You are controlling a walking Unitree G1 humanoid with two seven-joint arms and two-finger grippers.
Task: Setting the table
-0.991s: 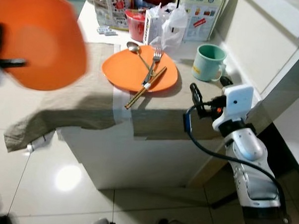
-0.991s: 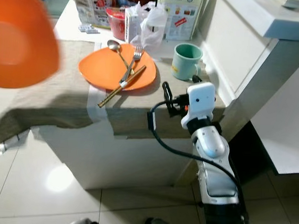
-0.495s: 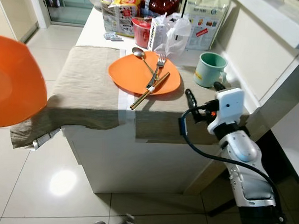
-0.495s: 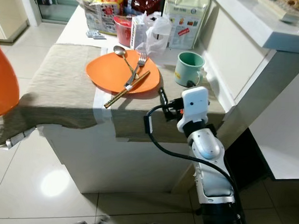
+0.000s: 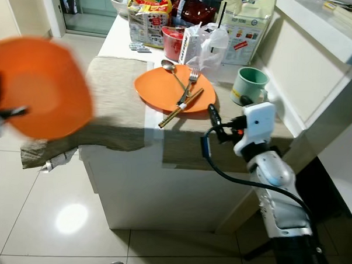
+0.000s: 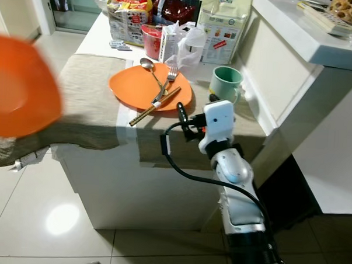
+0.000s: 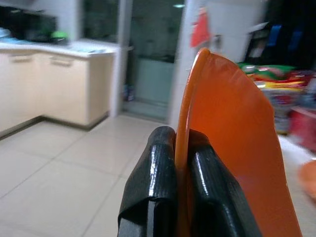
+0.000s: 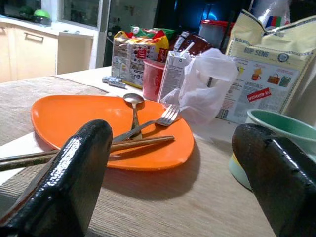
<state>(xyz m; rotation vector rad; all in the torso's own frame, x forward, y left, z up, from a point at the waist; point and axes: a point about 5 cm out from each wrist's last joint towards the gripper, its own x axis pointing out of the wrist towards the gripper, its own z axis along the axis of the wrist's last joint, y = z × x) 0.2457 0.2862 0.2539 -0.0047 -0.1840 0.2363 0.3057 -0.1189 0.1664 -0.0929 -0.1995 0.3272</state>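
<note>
Off to the robot's left, well out from the desk and over the tiled floor, the left tool is pinched tight on the rim of a round orange plastic plate, carrying it on edge. A second orange plate already lies on the beige cloth runner, with a metal spoon, a metal fork and wooden chopsticks piled across it. A mint-green mug stands just beside it.

The step in hand looks like bringing the carried plate in to lay a second place. The next move calls for swinging it over the runner's bare stretch near the desk's left end and levelling it before release.

The right tool hovers at the desk's near edge, fingers spread wide, facing the laid plate. Room is tight at the back, where food packets, a red tub and a clear plastic bag crowd together. The runner's corner droops over the desk's left edge, so the plate should land inboard of it.
</note>
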